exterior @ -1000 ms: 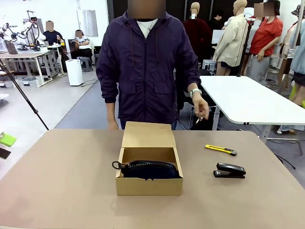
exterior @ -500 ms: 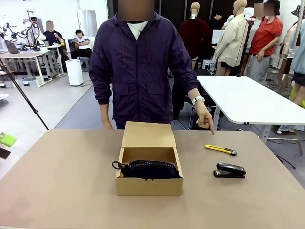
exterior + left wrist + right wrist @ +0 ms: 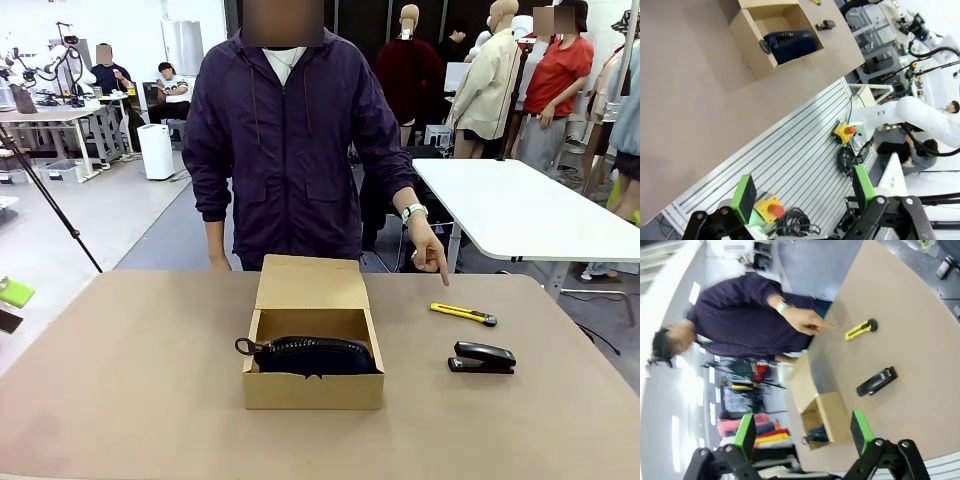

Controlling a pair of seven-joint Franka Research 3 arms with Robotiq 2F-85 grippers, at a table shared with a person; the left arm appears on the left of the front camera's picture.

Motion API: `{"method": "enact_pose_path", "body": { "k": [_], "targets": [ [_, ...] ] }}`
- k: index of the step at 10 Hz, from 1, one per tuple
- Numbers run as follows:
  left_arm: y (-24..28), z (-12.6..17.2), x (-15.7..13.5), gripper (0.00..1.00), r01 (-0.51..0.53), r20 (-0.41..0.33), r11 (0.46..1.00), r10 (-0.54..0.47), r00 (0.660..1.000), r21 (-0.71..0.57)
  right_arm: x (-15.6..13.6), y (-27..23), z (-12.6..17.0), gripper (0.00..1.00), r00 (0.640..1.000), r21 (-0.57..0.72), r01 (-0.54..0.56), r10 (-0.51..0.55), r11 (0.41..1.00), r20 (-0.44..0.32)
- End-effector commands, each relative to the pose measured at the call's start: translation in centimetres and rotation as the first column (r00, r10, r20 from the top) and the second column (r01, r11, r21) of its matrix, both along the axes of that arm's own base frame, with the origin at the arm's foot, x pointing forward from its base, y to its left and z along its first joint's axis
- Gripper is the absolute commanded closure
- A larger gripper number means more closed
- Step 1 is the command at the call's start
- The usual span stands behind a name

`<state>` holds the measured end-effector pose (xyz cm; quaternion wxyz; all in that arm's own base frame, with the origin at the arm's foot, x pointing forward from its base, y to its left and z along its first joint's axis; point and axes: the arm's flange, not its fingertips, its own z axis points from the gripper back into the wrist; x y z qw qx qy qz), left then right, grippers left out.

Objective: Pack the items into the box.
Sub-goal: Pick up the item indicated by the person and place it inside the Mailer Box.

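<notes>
The brown cardboard box (image 3: 313, 388) stands at the middle of the table with its flap lid laid back. Inside it lies the dark navy zippered pouch (image 3: 315, 355), its ring loop over the left wall. The yellow utility knife (image 3: 463, 314) and the black stapler (image 3: 482, 357) lie on the table right of the box. The person's hand (image 3: 432, 257) points a finger down toward the knife. My left gripper (image 3: 802, 195) is open, well off the table's near edge, with the box (image 3: 757, 45) far away. My right gripper (image 3: 802, 432) is open too, raised high off to the side of the knife (image 3: 860, 329) and stapler (image 3: 877, 381).
The person in a dark purple jacket (image 3: 290, 150) stands at the far side of the table. A white table (image 3: 520, 205) stands behind at the right. In the left wrist view, a slatted aluminium frame (image 3: 790, 160) with emergency-stop buttons lies below the table edge, and the other arm (image 3: 912, 117) beyond.
The person lowered the hand and stretched out a finger toward the knife, and shifted slightly to the left. Box, pouch, knife and stapler have not moved.
</notes>
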<state>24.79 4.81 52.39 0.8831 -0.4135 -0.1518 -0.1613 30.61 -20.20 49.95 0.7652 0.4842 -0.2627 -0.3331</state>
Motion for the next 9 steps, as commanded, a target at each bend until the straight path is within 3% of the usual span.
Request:
{"method": "enact_pose_path", "body": {
  "k": [1, 2, 3, 5, 7, 9],
  "targets": [
    [0.3, -0.2, -0.1, 0.00, 0.008, 0.013, 1.000, -0.008, 1.000, 0.002, 8.7, 3.0, 1.6, 0.00, 0.986, -0.262, -0.130, 0.096, 0.956, -0.137],
    [0.3, -0.2, -0.1, 0.00, 0.008, 0.013, 1.000, -0.008, 1.000, 0.002, 12.5, 5.3, 1.7, 0.00, 0.977, -0.410, -0.176, 0.107, 0.895, -0.184],
    [0.3, -0.2, -0.1, 0.00, 0.008, 0.013, 1.000, -0.008, 1.000, 0.002, 16.2, 8.0, 1.1, 0.00, 0.965, -0.563, -0.240, 0.129, 0.791, -0.230],
    [0.3, -0.2, -0.1, 0.00, 0.008, 0.013, 1.000, -0.008, 1.000, 0.002, 20.1, 13.0, -1.4, 0.00, 0.940, -0.667, -0.339, 0.205, 0.663, -0.274],
    [0.3, -0.2, -0.1, 0.00, 0.008, 0.013, 1.000, -0.008, 1.000, 0.002, 21.0, 15.7, -2.9, 0.00, 0.942, -0.684, -0.334, 0.255, 0.649, -0.218],
    [0.3, -0.2, -0.1, 0.00, 0.008, 0.013, 1.000, -0.008, 1.000, 0.002, 20.9, 15.1, -2.8, 0.00, 0.938, -0.668, -0.345, 0.227, 0.659, -0.260]
  ]
}}
